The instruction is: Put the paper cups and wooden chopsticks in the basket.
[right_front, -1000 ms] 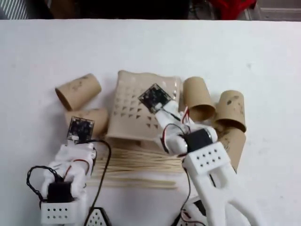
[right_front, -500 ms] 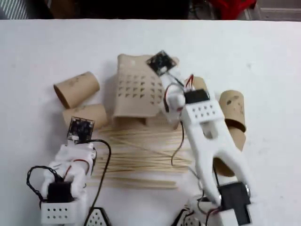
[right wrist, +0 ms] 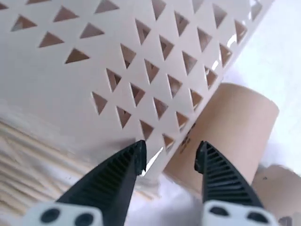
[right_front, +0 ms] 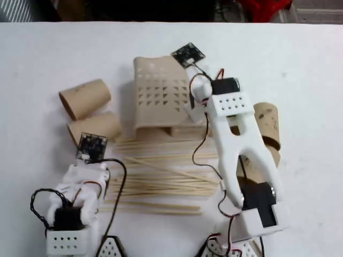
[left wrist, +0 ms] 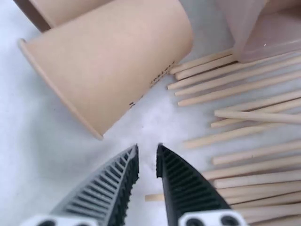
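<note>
Presently: two brown paper cups (right_front: 84, 99) on their sides near the white table's (right_front: 43, 53) left edge; left gripper (left wrist: 146, 150), narrowly parted, empty, beside the nearer cup; pale wooden chopsticks (right_front: 161, 179) strewn toward the near edge; beige perforated plastic basket (right_front: 158, 96), centre; right gripper (right wrist: 171, 153), wide, at its right wall; further paper cups (right_front: 266, 126) rightward.

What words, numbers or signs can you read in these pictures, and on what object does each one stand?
Paper cup beside the chopsticks: a short line of dark print on its side, too small and blurred to read.
Paper cup right of the basket: dark marks, too blurred to read.
Basket: triangle cut-outs, no text seen.
Chopsticks: no text seen.
</note>
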